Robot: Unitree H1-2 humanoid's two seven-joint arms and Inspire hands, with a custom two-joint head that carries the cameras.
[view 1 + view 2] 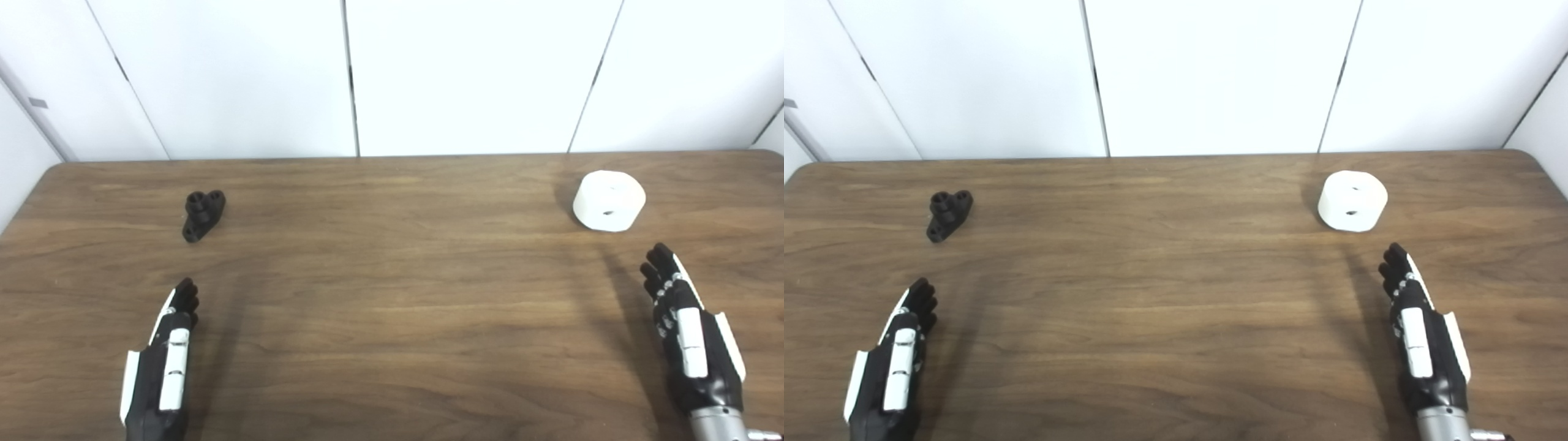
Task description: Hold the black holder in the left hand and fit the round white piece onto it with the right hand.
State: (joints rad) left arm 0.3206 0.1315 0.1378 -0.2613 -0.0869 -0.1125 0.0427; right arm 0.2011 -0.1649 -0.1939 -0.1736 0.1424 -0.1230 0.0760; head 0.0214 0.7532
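Wood-grain bench (392, 318) carries both parts, well apart from each other. At the far left lies the black holder (204, 214), resting on the surface, untouched. At the far right sits the round white piece (609, 200), with small holes showing in its top and side. Nearer the front edge, the left hand (164, 361) is released, fingers extended toward the holder. Opposite it, the right hand (686, 331) is likewise empty, fingers straight, just short of the white piece.
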